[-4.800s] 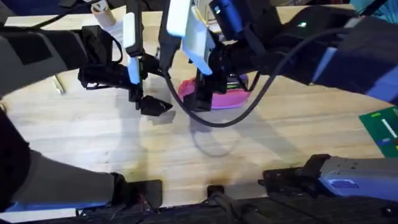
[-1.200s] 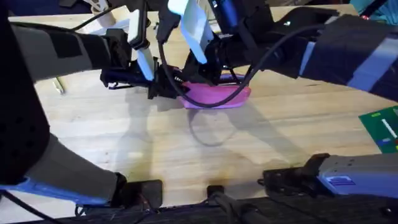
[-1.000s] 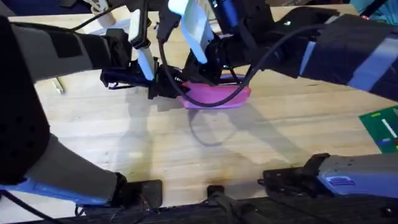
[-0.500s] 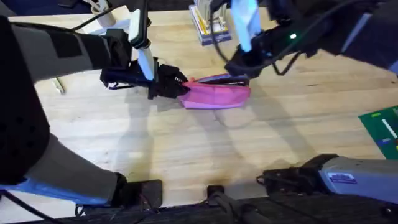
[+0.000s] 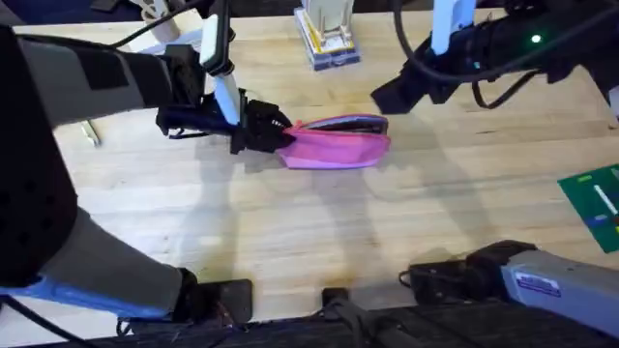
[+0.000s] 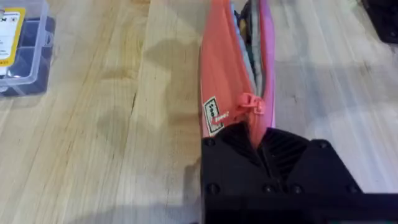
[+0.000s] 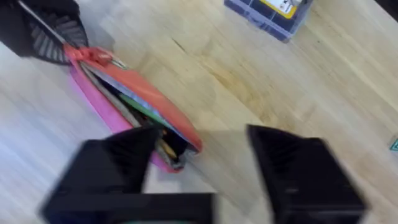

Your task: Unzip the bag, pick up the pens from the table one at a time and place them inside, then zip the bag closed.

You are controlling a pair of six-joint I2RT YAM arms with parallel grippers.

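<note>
The pink bag (image 5: 338, 147) lies across the table (image 5: 319, 242) near its middle, its zipper open along the top. Slim things show inside its mouth (image 7: 158, 134); I cannot tell which of them are pens. My left gripper (image 5: 275, 135) is shut on the bag's left end, just behind the small pink-red pull tab (image 6: 252, 104). In the left wrist view the black fingers (image 6: 292, 155) clamp the fabric of the bag (image 6: 224, 74). My right gripper (image 5: 387, 97) hangs beyond the bag's right end, apart from it. It is open (image 7: 202, 142) with nothing between the fingers.
A clear plastic box with a yellow label (image 5: 327, 39) stands at the back of the table behind the bag. A green board (image 5: 595, 198) lies at the right edge. A slim pale stick-like object (image 5: 92, 130) lies far left.
My right gripper has pulled back from the bag's mouth, up and to the right, and now stands clear of it. The left gripper still holds the bag's left end.
</note>
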